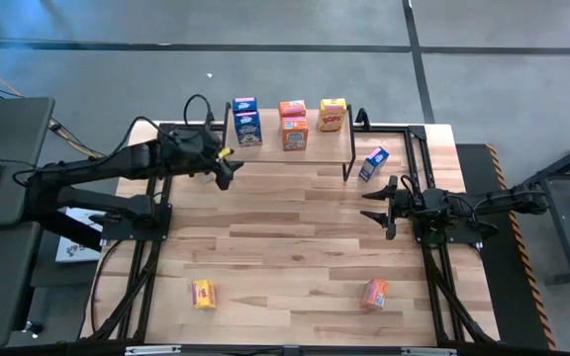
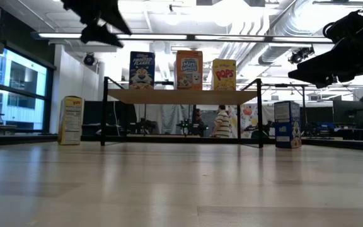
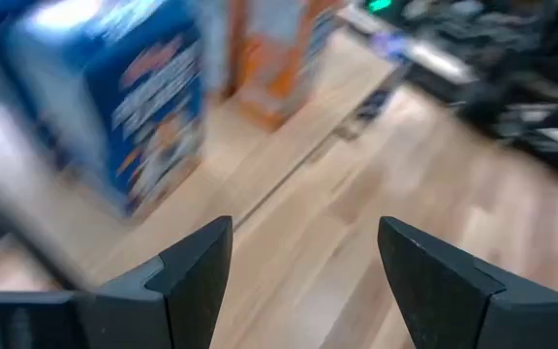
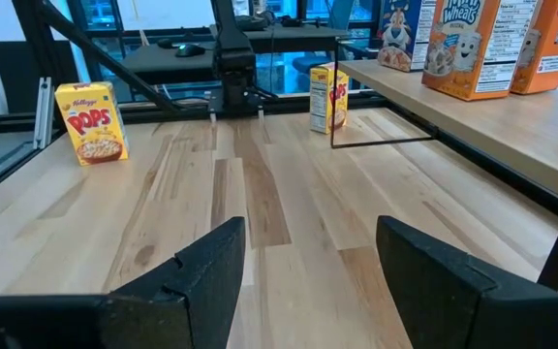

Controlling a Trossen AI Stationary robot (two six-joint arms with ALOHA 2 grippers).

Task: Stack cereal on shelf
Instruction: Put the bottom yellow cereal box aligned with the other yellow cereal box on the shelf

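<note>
The left gripper (image 1: 228,170) hangs open and empty just in front of the shelf's (image 1: 317,146) left end, near the blue cereal boxes (image 1: 246,123) standing there. Orange boxes (image 1: 293,126) stand mid-shelf and a yellow box (image 1: 332,115) toward its right end. The right gripper (image 1: 380,205) also stands open, holding nothing, over the table (image 1: 295,247) in front of the shelf's right end. Another blue box (image 1: 373,163) stands on the table beside that end. A yellow box (image 1: 203,294) and an orange box (image 1: 375,293) lie near the table's front edge.
</note>
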